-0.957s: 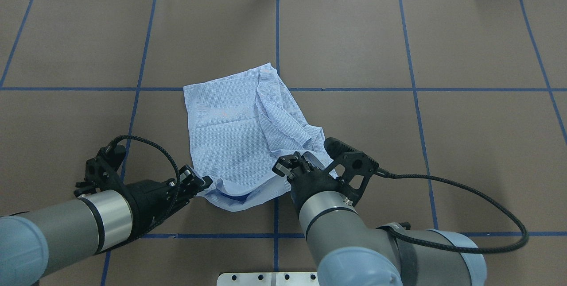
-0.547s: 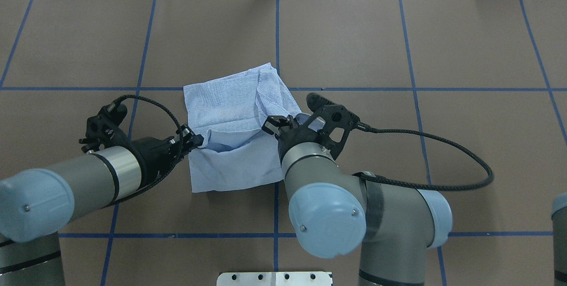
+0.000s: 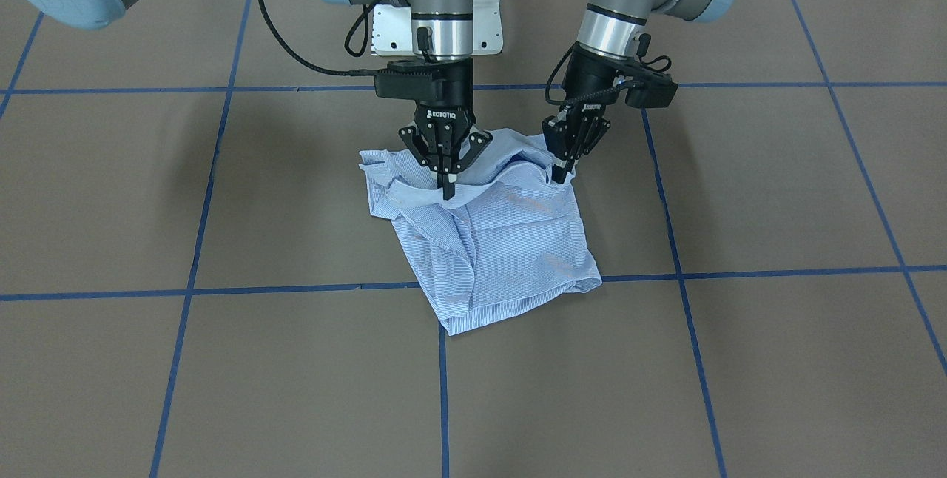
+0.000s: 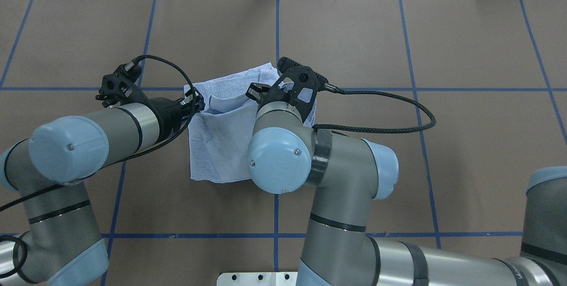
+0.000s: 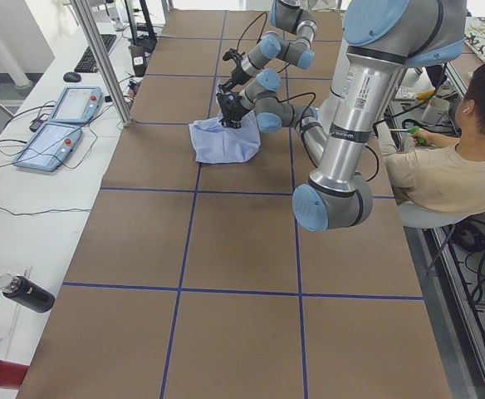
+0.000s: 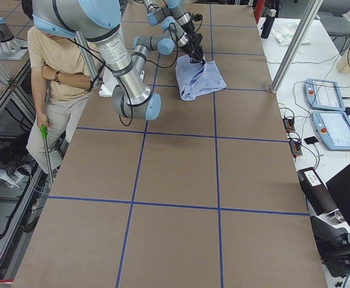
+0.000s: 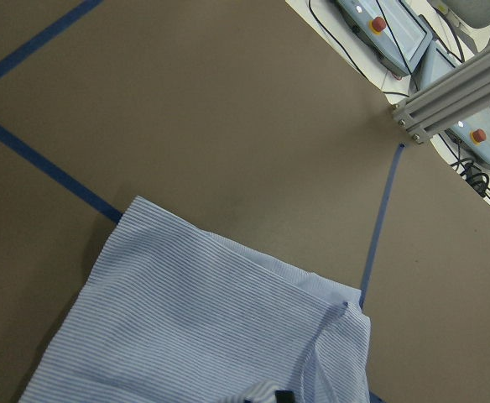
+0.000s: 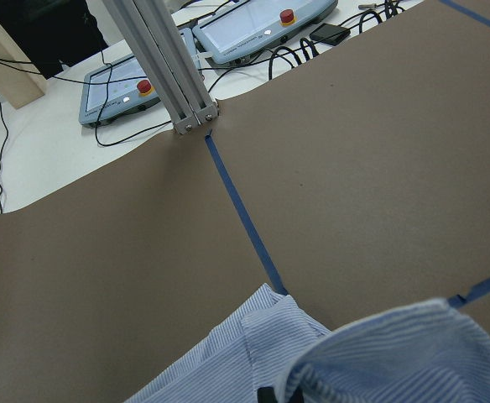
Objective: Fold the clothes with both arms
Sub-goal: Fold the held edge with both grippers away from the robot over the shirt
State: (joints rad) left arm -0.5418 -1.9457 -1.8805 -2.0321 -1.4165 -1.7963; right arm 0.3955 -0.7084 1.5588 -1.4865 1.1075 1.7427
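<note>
We find the shirt (image 3: pixel 510 241) lying part-folded on the surface (image 3: pixel 740 359), across the crosswise tape line (image 3: pixel 222 290) and mostly on its robot side. Beyond that line, the left gripper (image 3: pixel 564 171) and right gripper (image 3: pixel 447 186) are each closed tight, pinching the shirt's raised edge.

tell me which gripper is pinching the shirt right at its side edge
The left gripper, on the front view's right: it grips the shirt at its side edge. The right gripper pinches further in, with cloth spreading past it.
</note>
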